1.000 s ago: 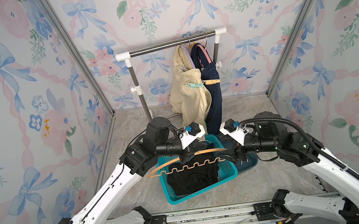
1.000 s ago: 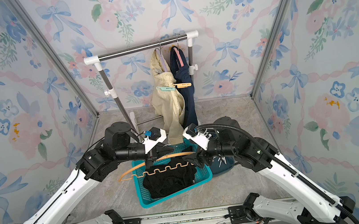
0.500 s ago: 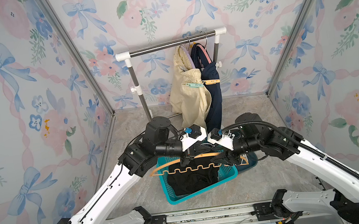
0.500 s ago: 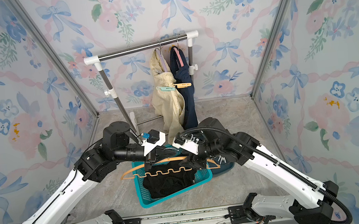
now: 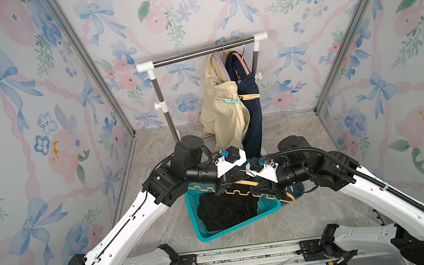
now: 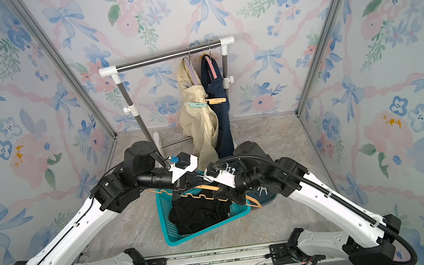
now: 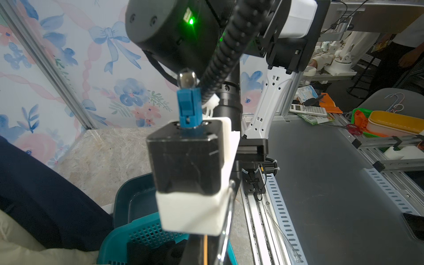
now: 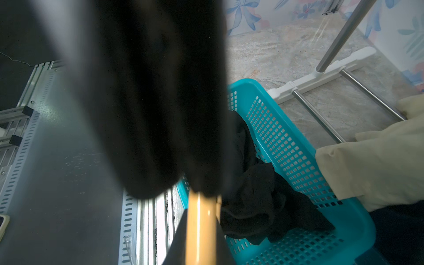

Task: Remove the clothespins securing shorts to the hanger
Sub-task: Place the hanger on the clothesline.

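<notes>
Orange plastic hanger (image 5: 236,192): slim, with a wavy notched lower bar, held bare and slanting over the basket between both arms.

Left pincer (image 5: 222,189): black fingers clenched on the orange hanger near its middle.

Right pincer (image 5: 263,188): clamped on the same hanger further along. In the right wrist view its dark fingers sit tight on both sides of the smooth orange bar.

Teal basket (image 5: 239,226): rectangular moulded plastic with square-mesh walls, standing on the tabletop (image 5: 296,133), which has a grey marbled stone look.

Black shorts (image 5: 226,211): soft matte knit, crumpled loose inside the teal basket, with no clip on them that shows.

Rack (image 5: 195,54): brushed steel rail and posts with white plastic joints, standing at the back.

Cream shorts (image 5: 224,118): crinkled fabric with a gathered elastic waist, hanging from the rack on a lilac hanger (image 5: 218,67).

Navy shorts (image 5: 253,117): smooth dark fabric, hanging just beside the cream pair on a pink hanger (image 5: 243,66).

Mint-green clothespin (image 5: 229,100): long flat plastic clip, lying crosswise on the cream shorts. It carries a dark mark too small to read.

Light-orange clothespin (image 5: 249,96): same shape, lying crosswise on the navy shorts, end to end with the mint one.

Walls (image 5: 40,132): printed with blue bows, pink ribbons and flowers.
</notes>
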